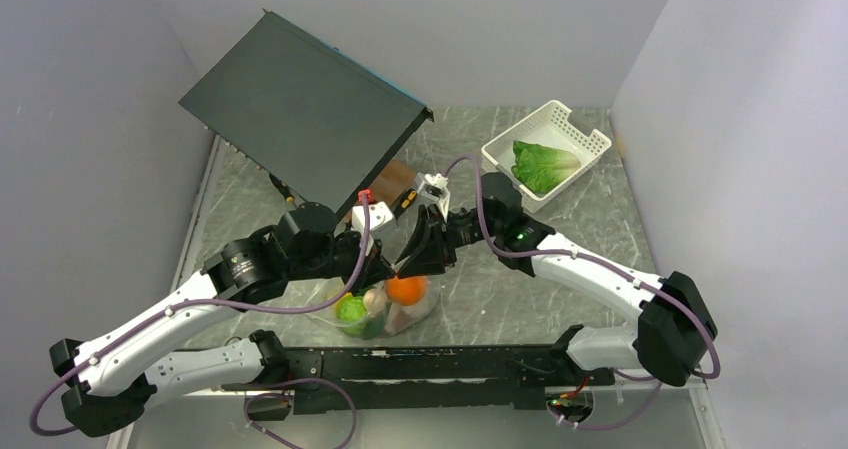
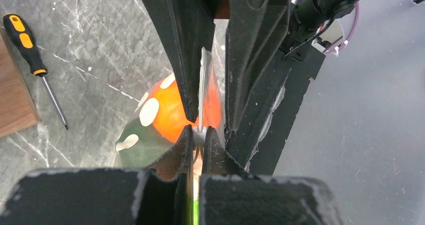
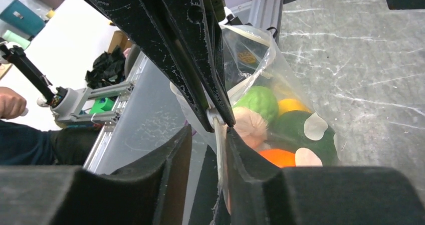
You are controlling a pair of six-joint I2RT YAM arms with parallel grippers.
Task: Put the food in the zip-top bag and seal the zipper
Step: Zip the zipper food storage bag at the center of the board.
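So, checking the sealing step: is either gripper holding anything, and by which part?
The left gripper pinches the zip-top bag by its zipper strip; the right gripper straddles that strip, apparently unclamped.

Clear zip-top bag (image 1: 388, 315), upright at the near middle of the surface (image 1: 480, 299), mouth edge up, lower part bulging. Packed together inside: round orange (image 1: 406, 289), light green piece (image 1: 351, 311), pale beige one (image 1: 374, 299), yellow fruit (image 3: 290, 105), dark green piece (image 3: 295, 127). The zipper (image 2: 203, 79), a narrow whitish strip, runs along the raised top edge. A leafy green piece (image 1: 543, 165) lies well apart at far right, outside the bag.
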